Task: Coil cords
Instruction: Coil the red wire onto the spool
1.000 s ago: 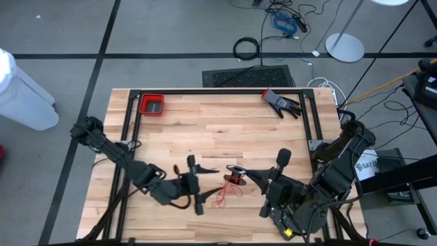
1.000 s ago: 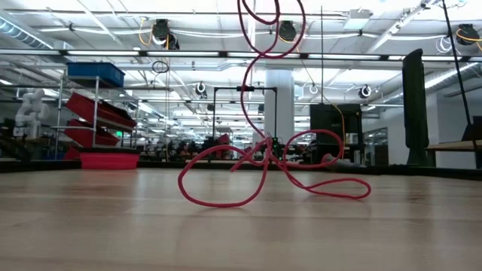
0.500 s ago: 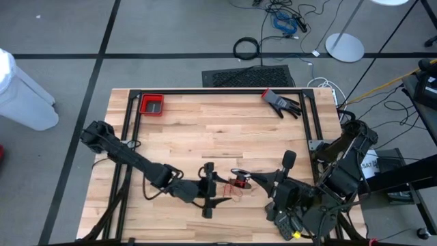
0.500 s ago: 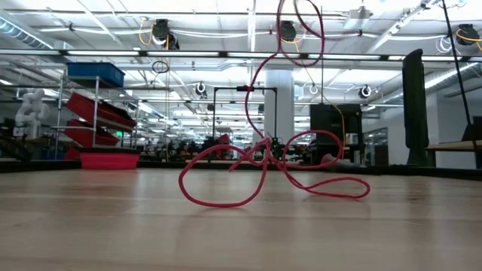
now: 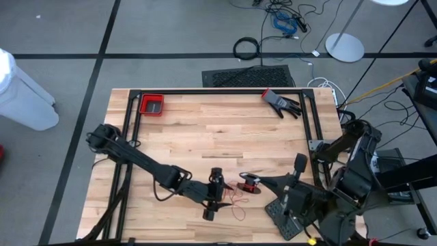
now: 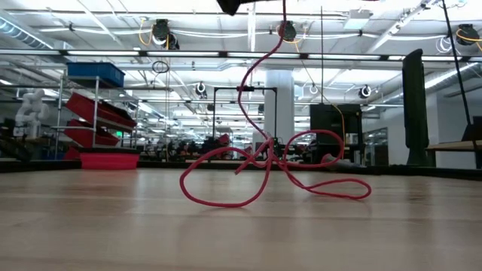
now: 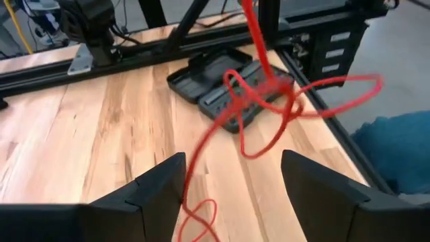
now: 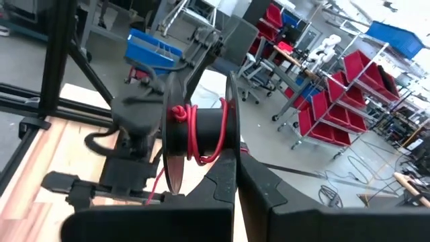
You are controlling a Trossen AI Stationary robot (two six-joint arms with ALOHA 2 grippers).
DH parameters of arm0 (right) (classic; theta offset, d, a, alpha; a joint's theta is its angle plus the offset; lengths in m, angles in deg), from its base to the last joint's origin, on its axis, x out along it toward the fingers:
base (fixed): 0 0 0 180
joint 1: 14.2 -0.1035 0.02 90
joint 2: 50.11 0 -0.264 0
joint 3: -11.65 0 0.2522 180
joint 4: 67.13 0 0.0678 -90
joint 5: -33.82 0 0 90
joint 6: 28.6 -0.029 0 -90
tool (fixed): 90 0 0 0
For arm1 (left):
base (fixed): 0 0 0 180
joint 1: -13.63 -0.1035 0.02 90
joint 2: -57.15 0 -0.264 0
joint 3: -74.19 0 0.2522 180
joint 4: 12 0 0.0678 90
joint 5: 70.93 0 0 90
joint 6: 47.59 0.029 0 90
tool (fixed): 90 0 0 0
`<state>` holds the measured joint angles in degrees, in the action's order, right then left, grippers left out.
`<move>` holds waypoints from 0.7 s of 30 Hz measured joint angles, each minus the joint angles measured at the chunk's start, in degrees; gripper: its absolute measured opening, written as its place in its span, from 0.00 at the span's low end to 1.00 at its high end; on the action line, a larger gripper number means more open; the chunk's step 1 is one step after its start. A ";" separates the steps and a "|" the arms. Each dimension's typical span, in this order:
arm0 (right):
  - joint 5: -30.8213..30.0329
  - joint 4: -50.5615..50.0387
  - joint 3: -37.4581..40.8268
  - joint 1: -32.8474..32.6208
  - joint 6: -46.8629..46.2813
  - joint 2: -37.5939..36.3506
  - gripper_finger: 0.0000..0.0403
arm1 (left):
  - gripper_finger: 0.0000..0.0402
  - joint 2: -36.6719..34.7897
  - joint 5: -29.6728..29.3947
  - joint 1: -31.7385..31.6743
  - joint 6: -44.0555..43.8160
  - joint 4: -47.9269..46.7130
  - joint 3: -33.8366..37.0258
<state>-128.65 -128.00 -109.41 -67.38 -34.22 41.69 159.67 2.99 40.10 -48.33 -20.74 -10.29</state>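
Our right end effector [image 8: 232,176] pinches the spool [image 8: 196,134].
Left end effector [image 5: 212,195] spread at six o'clock, red cord [image 6: 260,162] piled on the surface [image 5: 205,130].

Grey floor [image 5: 61,41] — red-binned shelving [image 6: 94,113] under bright ceiling lights [image 6: 90,30].

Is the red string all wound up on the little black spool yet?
No. A few turns of the red cord sit on the black spool, held in the shut right gripper; the rest lies loose on the table.
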 joint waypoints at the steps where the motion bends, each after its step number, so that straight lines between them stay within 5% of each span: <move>1: -0.58 0.01 0.00 -0.38 0.01 -0.01 0.00 | 0.61 0.27 0.00 -0.15 0.04 0.00 0.00; 6: -1.57 0.00 0.00 -1.83 0.22 -0.10 0.00 | 0.44 0.79 -0.11 -0.68 2.72 0.00 0.00; 13: -3.73 -0.37 0.00 -3.10 0.26 -0.34 0.00 | 0.06 0.81 -0.11 -0.58 2.48 -2.86 0.00; 21: -5.36 -2.12 0.02 -3.94 -1.80 -0.65 0.00 | 0.02 0.81 3.42 4.34 -14.16 -17.71 0.00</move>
<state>-134.01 -130.12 -109.39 -71.32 -36.02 41.04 160.48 6.41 44.45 -62.48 -38.45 -10.29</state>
